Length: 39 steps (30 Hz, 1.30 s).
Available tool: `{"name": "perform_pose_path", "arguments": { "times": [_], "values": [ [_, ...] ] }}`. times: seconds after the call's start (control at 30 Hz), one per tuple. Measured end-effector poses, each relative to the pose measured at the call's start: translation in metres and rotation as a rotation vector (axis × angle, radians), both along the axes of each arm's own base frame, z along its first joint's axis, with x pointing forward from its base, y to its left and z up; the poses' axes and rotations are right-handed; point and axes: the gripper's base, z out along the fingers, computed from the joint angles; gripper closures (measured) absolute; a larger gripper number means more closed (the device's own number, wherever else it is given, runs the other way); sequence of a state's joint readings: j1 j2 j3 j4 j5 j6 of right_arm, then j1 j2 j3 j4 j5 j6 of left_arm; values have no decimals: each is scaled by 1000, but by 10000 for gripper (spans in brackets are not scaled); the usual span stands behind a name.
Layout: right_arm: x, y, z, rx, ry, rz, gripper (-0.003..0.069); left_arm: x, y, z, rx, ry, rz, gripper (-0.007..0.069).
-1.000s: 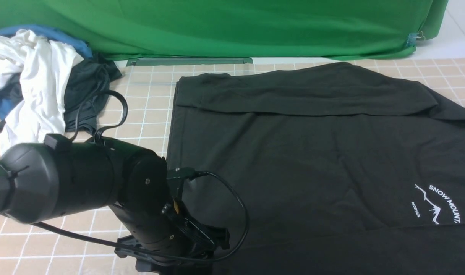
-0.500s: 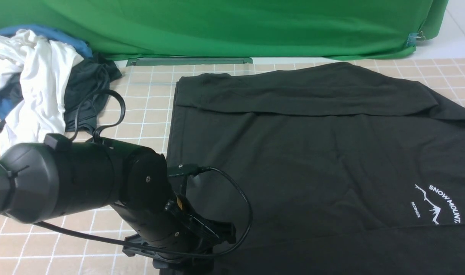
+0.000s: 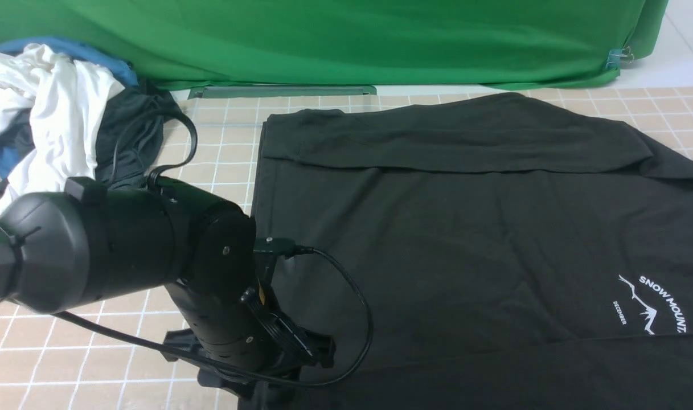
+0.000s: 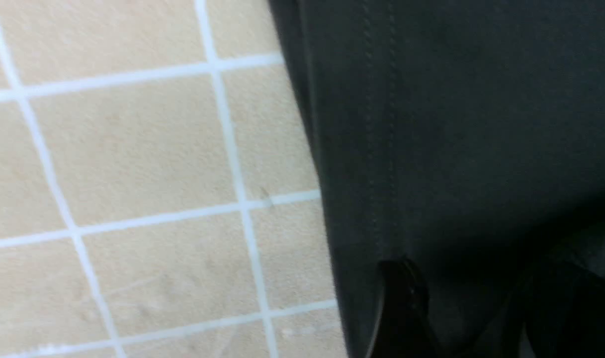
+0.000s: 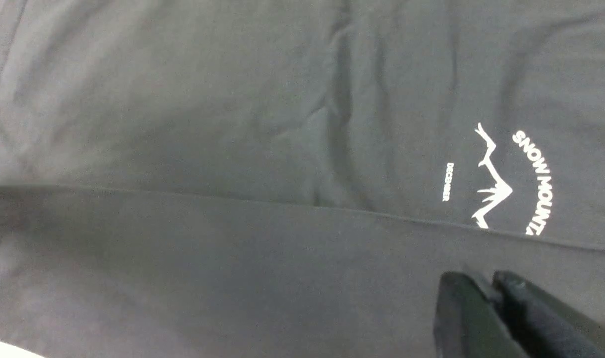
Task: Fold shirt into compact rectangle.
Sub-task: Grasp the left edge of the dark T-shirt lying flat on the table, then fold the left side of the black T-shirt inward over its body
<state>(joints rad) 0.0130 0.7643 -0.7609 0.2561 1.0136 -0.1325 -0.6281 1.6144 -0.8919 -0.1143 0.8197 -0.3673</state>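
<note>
A large black knit shirt [image 3: 466,239] lies spread flat on a beige tiled surface [image 3: 221,148] with white grid lines, its length running left to right. Its far long edge is folded over onto the body as a smooth band [image 3: 466,142]. A second fold line crosses the near side. A small white mountain-line print [image 3: 653,304] reading "SNOW MOUNT" sits toward the right, just beyond that near fold. The left end shows a double-stitched hem [image 4: 382,124]
</note>
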Motion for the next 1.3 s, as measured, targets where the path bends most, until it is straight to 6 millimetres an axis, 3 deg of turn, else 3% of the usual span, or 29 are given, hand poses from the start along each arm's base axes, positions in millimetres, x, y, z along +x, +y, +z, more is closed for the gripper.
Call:
{"name": "perform_pose_path", "arguments": {
  "times": [0.33, 0.73, 0.83, 0.93, 1.0, 1.17, 1.3],
  "values": [
    [0, 0, 0, 0, 0, 0, 547, -4, -6, -1, -64, 56, 8, 299],
    [1, 0, 1, 0, -11, -3, 529, -7, -6, -16, -56, 103, 6, 307],
    [1, 0, 1, 0, -11, -3, 526, -8, -6, -16, -50, 115, 12, 358],
    [1, 0, 1, 1, -19, -5, 520, -9, -5, -16, -42, 121, 17, 524],
    [2, 0, 1, 1, -22, -6, 514, -8, -5, -17, -35, 111, 14, 586],
    [2, 0, 1, 1, -22, -5, 505, 0, -1, -4, 16, 49, -7, 601],
    [1, 4, 2, 0, -29, 24, 499, 21, 11, 28, 71, -60, 16, 601]
  ]
}}
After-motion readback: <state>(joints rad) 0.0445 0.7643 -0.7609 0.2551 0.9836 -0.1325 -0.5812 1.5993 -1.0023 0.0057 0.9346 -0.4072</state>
